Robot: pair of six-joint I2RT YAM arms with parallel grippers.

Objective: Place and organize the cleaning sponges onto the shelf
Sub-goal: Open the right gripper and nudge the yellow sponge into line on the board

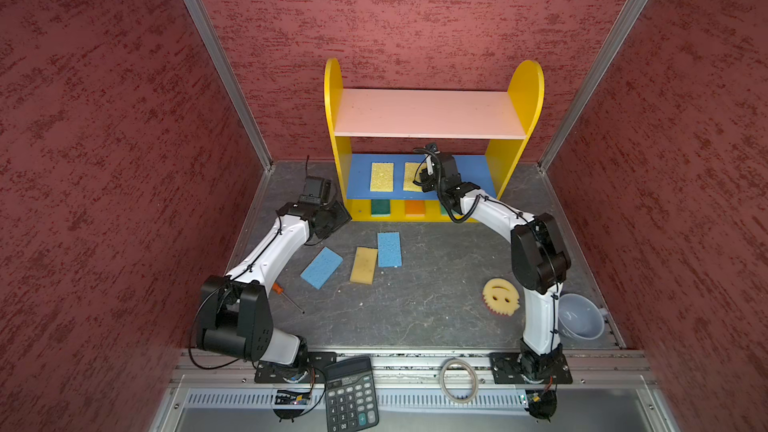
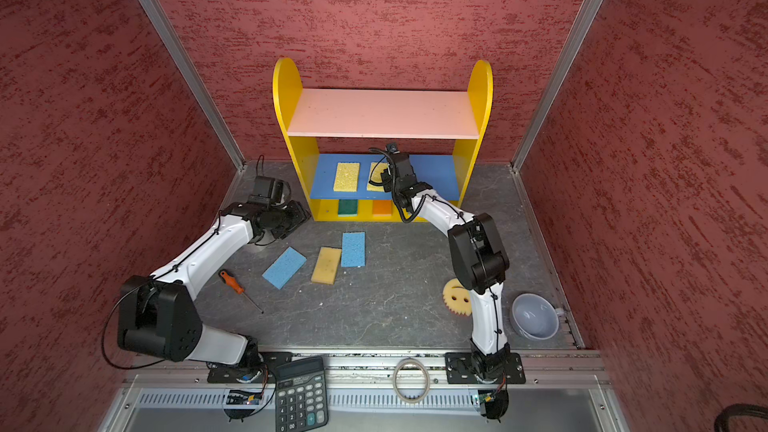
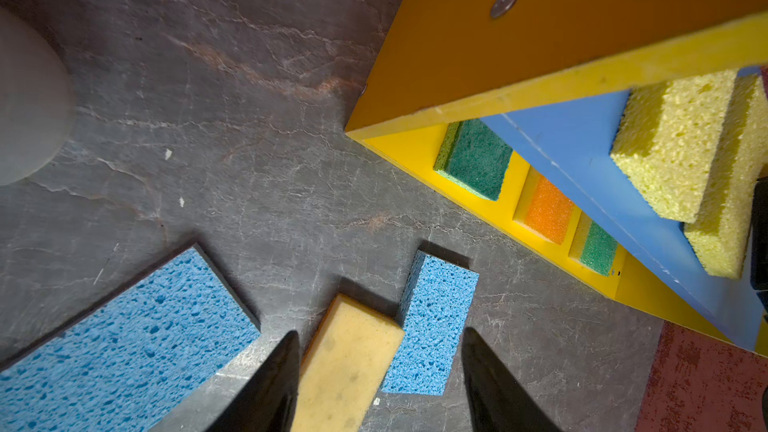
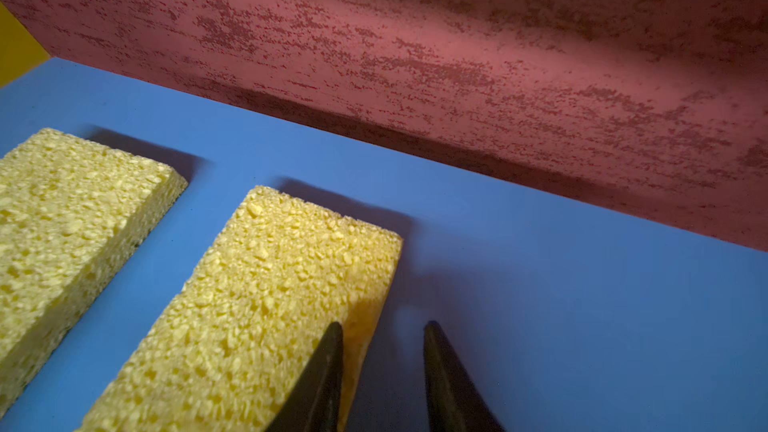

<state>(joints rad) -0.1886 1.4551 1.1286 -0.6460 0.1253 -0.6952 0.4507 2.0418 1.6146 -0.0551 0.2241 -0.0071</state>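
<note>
While the right pincer (image 4: 383,326) reaches in under the pink top board (image 1: 428,114) of the shelf (image 1: 525,93), its jaws stand a little apart and clamp nothing. One finger (image 4: 324,376) lies against the near right corner of the right yellow sponge (image 4: 266,309), and the other hangs over the bare blue middle board (image 4: 582,305). That sponge lies flat, parallel to the left yellow sponge (image 4: 70,218), with a strip of blue between them. To its right the board runs open as far as the yellow side panel. On the bottom tier a green-topped sponge (image 3: 473,160), an orange-topped sponge (image 3: 546,209) and a second green-topped sponge (image 3: 596,247) sit in a row near the front edge. The left pincer (image 3: 381,332), jaws wide apart and empty, hovers by the shelf's left front corner, above the tabletop (image 1: 415,305). Below it the tan sponge (image 1: 363,265) lies just beside the right blue sponge (image 1: 389,249), and the left blue sponge (image 1: 321,267) lies slightly apart, angled. The smiley sponge (image 1: 500,296) lies well to the right, beside the right arm.
</note>
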